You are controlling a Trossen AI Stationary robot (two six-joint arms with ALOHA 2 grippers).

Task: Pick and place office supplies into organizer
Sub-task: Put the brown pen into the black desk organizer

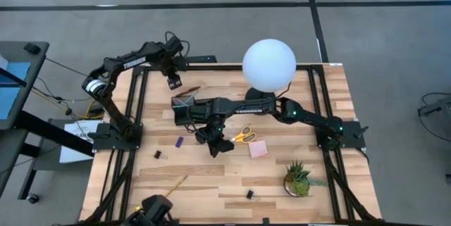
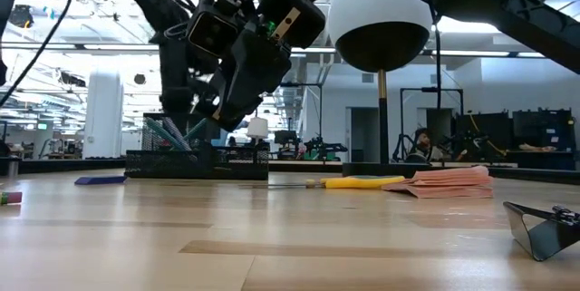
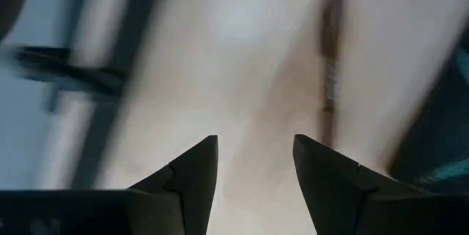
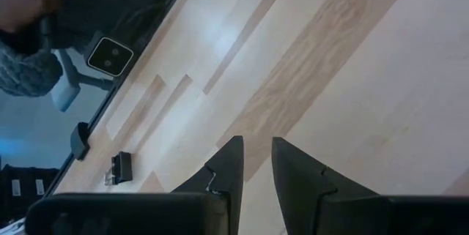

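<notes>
High view, black organizer (image 1: pixel 184 105) holding pens, left gripper (image 1: pixel 174 82) parted, right gripper (image 1: pixel 220 147) narrowly parted, empty

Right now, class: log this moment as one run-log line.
left gripper: open, empty, behind black two-compartment organizer | right gripper: empty, over bare table, beside yellow-handled scissors

The table (image 1: pixel 211 184) is pale striped wood. The lamp (image 1: pixel 268 65) is white, the organizer (image 1: pixel 184 109) black. The scissors (image 1: pixel 244 136) have yellow handles, the pad (image 1: pixel 258 148) is pink, the plant (image 1: pixel 299 177) green, the arms dark.
</notes>
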